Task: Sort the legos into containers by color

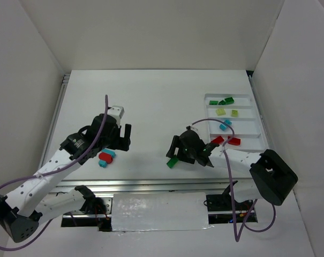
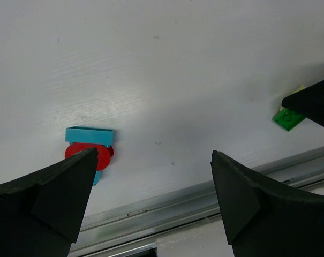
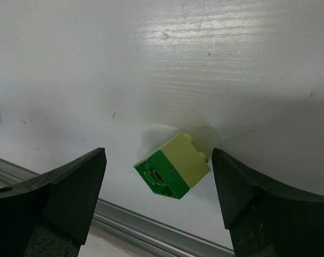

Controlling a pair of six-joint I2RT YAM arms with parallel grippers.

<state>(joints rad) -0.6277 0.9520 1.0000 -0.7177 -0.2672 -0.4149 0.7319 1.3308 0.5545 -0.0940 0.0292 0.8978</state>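
Two legos stuck together, a dark green brick (image 3: 164,179) and a yellow-green brick (image 3: 188,158), lie tilted on the table between the fingers of my right gripper (image 3: 157,155), which is open with a gap on each side. From above, that pair (image 1: 172,161) shows just left of the right gripper (image 1: 178,156). A red brick (image 2: 97,155) stacked with cyan bricks (image 2: 90,135) lies beside the left finger of my open, empty left gripper (image 2: 153,160). The white tray (image 1: 247,131) of containers holds dark green, yellow-green, cyan and red legos in separate rows.
The table's metal front rail (image 2: 178,206) runs just below both grippers. White walls enclose the table on three sides. The right arm's dark tip (image 2: 311,101) reaches into the left wrist view beside the green brick (image 2: 288,118).
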